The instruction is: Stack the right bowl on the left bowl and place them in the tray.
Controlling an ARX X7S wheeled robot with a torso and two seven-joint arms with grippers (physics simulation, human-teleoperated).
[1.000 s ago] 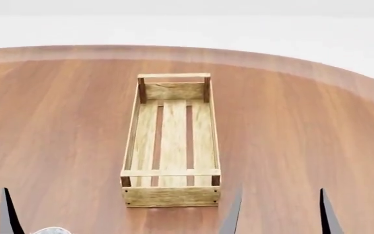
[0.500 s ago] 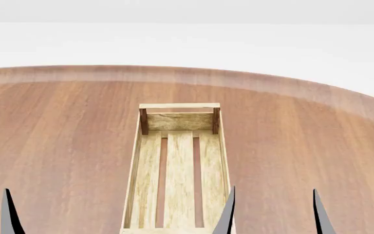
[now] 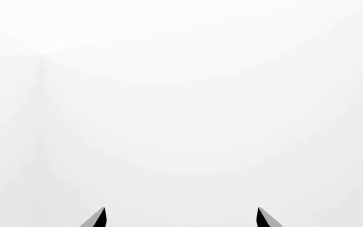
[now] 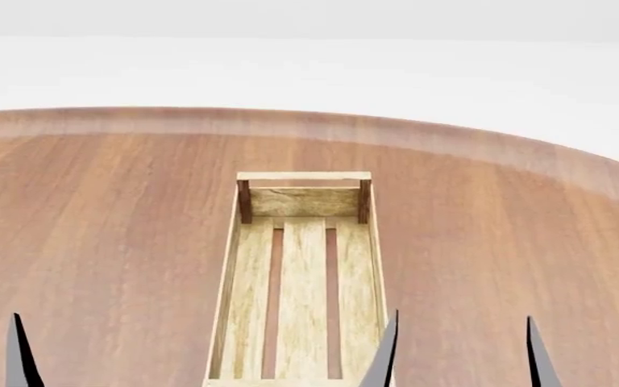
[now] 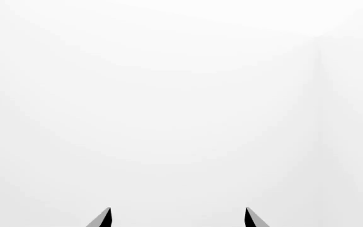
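The tray [image 4: 304, 282] lies lengthwise on the round wooden counter [image 4: 94, 242], its far end rail and two dark corner posts toward the counter's far rim, its near end cut off by the lower edge of the head view. Its three pale slats run bare from end to end, the brown counter showing through the gaps between them. Neither bowl shows in any view. The right pincer [image 4: 460, 355] is spread wide — one dark pointed fingertip [image 4: 387, 355] overlaps the tray's near right corner in the head view, the other stands well to the right of the tray. Of the left pincer [image 3: 181, 218] only one tip shows in the head view, far left of the tray; its wrist view shows both tips apart — open, against blank white.
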